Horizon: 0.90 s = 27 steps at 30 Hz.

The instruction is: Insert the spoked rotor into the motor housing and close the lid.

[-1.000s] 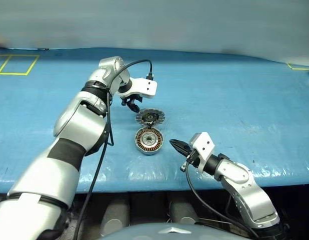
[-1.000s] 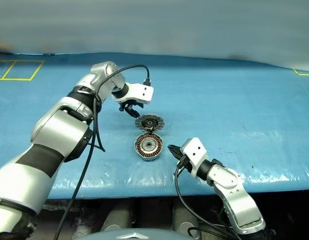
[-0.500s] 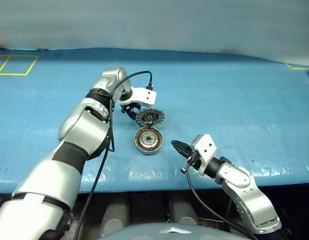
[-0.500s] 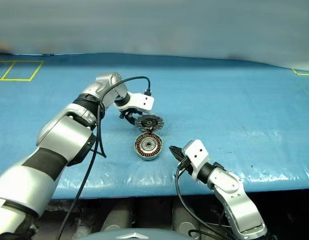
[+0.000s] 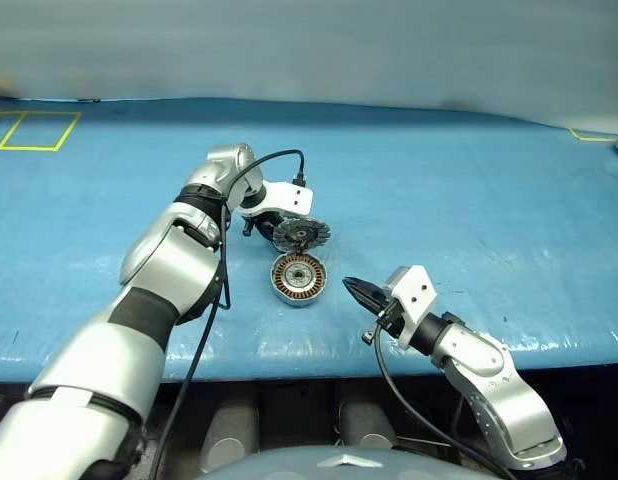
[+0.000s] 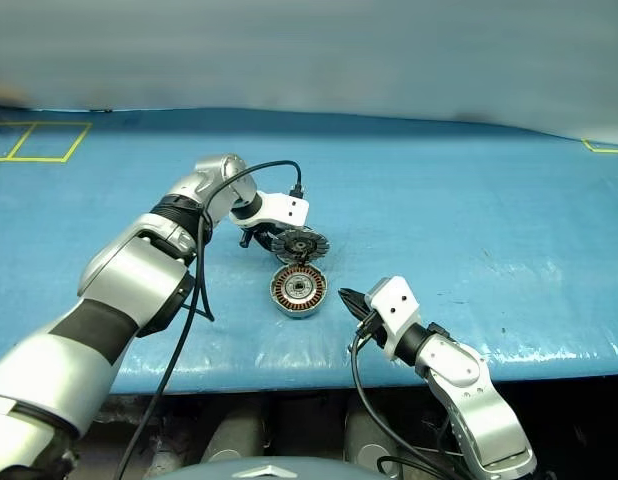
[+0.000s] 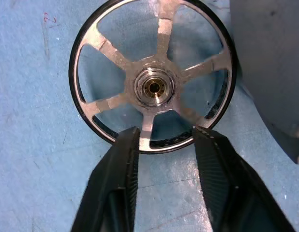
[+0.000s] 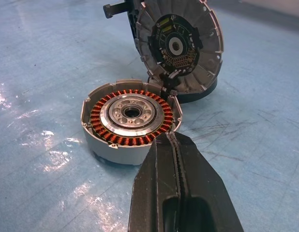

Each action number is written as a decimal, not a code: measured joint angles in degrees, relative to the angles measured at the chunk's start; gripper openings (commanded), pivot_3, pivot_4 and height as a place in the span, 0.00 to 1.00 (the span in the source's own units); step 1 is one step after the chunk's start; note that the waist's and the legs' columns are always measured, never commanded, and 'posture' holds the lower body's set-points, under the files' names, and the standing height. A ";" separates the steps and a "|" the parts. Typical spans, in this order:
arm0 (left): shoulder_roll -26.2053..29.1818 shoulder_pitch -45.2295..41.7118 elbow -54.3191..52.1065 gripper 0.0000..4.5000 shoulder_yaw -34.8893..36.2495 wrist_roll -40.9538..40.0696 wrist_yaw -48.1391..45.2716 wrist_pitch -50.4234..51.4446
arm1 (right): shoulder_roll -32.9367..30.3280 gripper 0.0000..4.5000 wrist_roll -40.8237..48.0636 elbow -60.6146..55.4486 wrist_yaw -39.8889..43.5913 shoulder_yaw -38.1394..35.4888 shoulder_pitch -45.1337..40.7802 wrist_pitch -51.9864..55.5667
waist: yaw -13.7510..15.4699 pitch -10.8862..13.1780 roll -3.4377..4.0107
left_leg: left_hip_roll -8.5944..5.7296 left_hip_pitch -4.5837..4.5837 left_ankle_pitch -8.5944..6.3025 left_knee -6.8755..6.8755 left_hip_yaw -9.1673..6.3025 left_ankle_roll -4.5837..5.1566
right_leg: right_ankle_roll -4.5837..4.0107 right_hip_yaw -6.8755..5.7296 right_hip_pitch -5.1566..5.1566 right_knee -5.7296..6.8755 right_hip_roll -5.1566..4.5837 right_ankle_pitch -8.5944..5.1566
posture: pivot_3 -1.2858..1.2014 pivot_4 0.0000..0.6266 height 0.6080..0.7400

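Note:
The spoked rotor (image 7: 154, 87) lies flat on the blue table, with a dark rim and silver spokes. My left gripper (image 7: 167, 140) points down at it. Its fingers stand apart astride one spoke's end, their tips at the rim, so it is open. The motor housing (image 5: 297, 277) sits open just in front, with its copper windings (image 8: 98, 116) showing. Its lid (image 5: 300, 234) stands tilted up on the housing's far edge, right beside the left gripper (image 5: 257, 226). My right gripper (image 5: 351, 288) hovers shut to the right of the housing, pointing at it and holding nothing.
A wrinkled blue sheet (image 5: 469, 200) covers the table. Its front edge (image 5: 289, 352) runs well in front of the housing. A yellow taped square (image 5: 34, 130) marks the far left corner. A black cable (image 5: 214, 300) hangs from my left wrist along the arm.
My left gripper has come down to the table beside the lid, and its fingers have narrowed around the rotor's rim. The right arm, housing and lid have stayed put.

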 measured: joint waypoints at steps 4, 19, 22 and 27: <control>0.00 0.12 0.00 0.12 0.04 -0.01 0.89 0.07 | -0.01 0.00 -0.02 -0.01 -0.67 -0.09 -0.09 0.00 | -0.01 0.00 0.00 | 0.00 0.04 0.00 0.01 0.00 0.00 | -0.01 0.00 -0.01 0.13 0.00 -0.01 | 0.52 0.24 1.00; 2.36 2.50 -0.01 0.04 1.97 -0.53 1.60 0.03 | -0.03 0.00 -0.02 0.04 -0.91 -0.06 -2.14 0.05 | -0.11 -0.01 0.00 | 0.00 0.12 0.00 0.06 0.01 0.00 | -0.04 0.02 0.01 0.25 0.00 -0.03 | 0.52 0.24 1.00; 3.39 2.68 -0.05 0.01 2.56 -0.68 1.93 0.66 | -0.03 0.00 -0.01 0.17 -0.85 -0.03 -2.68 0.05 | -0.12 -0.01 0.01 | 0.00 0.14 0.00 0.06 0.01 0.00 | -0.04 0.02 0.02 0.27 0.00 -0.03 | 0.52 0.24 1.00; 4.46 3.53 -0.09 0.01 3.53 -0.81 3.50 -0.69 | 0.00 0.00 0.00 0.48 -0.75 0.02 -4.06 0.05 | -0.13 -0.01 0.01 | 0.00 0.15 0.00 0.07 0.01 0.00 | -0.03 0.03 0.02 0.27 0.01 -0.02 | 0.52 0.24 1.00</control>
